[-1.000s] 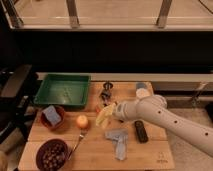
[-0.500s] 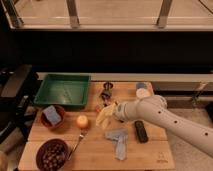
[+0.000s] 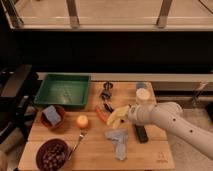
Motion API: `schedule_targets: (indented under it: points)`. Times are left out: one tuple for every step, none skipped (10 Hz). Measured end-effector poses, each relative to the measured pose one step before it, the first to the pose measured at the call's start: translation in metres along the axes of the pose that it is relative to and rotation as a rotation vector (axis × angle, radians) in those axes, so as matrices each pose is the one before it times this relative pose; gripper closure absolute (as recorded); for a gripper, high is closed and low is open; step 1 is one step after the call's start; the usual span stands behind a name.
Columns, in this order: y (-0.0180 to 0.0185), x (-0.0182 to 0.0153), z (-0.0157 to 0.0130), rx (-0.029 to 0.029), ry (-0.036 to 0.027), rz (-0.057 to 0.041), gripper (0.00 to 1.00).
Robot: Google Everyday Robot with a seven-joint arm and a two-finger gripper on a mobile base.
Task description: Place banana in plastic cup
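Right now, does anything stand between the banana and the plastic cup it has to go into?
Nothing visible does. The gripper, at mid-table, is shut on the banana. The plastic cup stands upright just behind it toward the right, with only bare table in between.

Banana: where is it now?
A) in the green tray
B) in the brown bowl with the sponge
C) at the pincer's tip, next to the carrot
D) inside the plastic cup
C: the banana is at the tip of the pincer, which is shut on it just beside the carrot; the plastic cup stands apart, farther back on the table, and the banana is outside it.
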Motion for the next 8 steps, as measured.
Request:
schedule_targets:
  points:
    - [-0.01404, -0.00873, -0.01166, 0.00872, -0.03373, 0.03467, 1.0]
    - [-0.00901, -0.00758, -0.00912, 0.0102, -0.0324, 0.02774, 1.0]
    - [-0.00601, -0.00636, -0.00678, 0.00792, -0.02761, 0.01952, 1.0]
    - [-0.00915, -0.00959, -0.00972, 0.01536, -0.03944, 0.0268, 1.0]
    - [-0.0081, -0.0096, -0.00756, 0.01655, -0.02978, 0.01838, 1.0]
    - [-0.00616, -0.01109, -0.00723, 0.01592, -0.0277, 0.01385, 1.0]
    - [-0.00632, -0.01339, -0.0075, 0.01734, -0.02923, 0.01411, 1.0]
    - [-0.00703, -0.01627, -0.00774, 0.01751, -0.0286, 0.01771, 1.0]
